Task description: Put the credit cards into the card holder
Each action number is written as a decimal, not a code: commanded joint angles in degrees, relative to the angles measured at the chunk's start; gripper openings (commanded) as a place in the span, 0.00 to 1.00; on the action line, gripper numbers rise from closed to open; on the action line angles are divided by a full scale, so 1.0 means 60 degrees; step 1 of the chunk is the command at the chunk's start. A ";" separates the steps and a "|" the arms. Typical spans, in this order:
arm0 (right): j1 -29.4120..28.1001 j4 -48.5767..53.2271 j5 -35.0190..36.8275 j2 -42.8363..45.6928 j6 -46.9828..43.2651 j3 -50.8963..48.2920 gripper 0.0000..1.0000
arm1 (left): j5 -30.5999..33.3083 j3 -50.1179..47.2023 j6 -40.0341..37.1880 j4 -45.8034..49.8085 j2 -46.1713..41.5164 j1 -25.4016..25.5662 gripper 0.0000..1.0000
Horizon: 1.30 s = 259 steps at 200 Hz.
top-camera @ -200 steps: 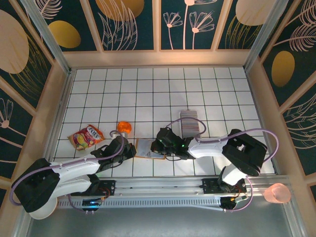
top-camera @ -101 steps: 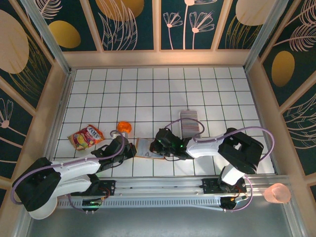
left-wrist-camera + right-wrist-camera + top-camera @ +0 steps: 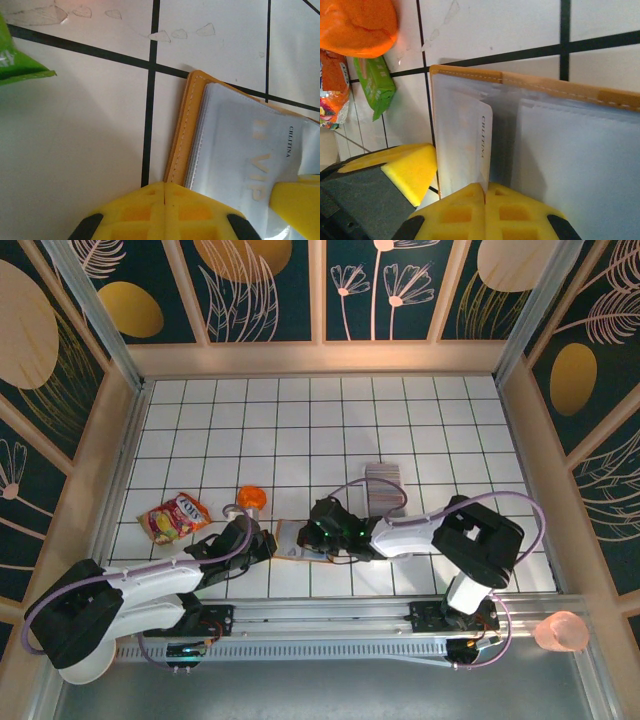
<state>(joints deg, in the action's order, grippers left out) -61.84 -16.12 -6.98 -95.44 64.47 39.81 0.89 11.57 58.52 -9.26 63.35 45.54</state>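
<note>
The tan card holder [image 3: 296,540] lies open on the tiles between my two grippers. My right gripper [image 3: 485,187] is shut on a pale credit card [image 3: 465,140], which stands over the holder's clear inner pockets [image 3: 580,165]. The same card [image 3: 250,160] lies over the holder's left half, inside the stitched tan edge [image 3: 181,135]. My left gripper [image 3: 165,184] is shut with nothing between its fingers, and its tip rests at that tan edge. A row of further credit cards [image 3: 385,487] stands edge-on behind the right arm.
An orange object [image 3: 250,499] and a red-yellow snack packet [image 3: 175,517] lie to the left of the holder. A green packet [image 3: 376,82] sits close to the orange one. A pink cup [image 3: 560,632] stands off the table at the right.
My right gripper has slid a little to the left with the card, further over the holder. The left arm has stayed put.
</note>
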 commanded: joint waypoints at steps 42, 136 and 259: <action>-0.0093 0.2077 0.0694 0.0142 -0.0677 0.0566 0.25 | -0.0384 -0.0249 0.0049 0.0342 -0.0012 0.0070 0.00; -0.0107 0.3295 0.1365 0.0526 -0.1217 0.0863 0.16 | -0.0406 -0.0304 0.0093 0.0386 -0.0171 0.0071 0.00; -0.0344 0.3202 0.0939 -0.0537 -0.1405 0.1609 0.00 | -0.0457 -0.0402 0.0171 0.0356 -0.0335 0.0073 0.00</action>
<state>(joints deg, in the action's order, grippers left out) -63.05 2.42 -1.17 -97.17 56.86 47.88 -1.08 10.48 58.76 -9.23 61.58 45.56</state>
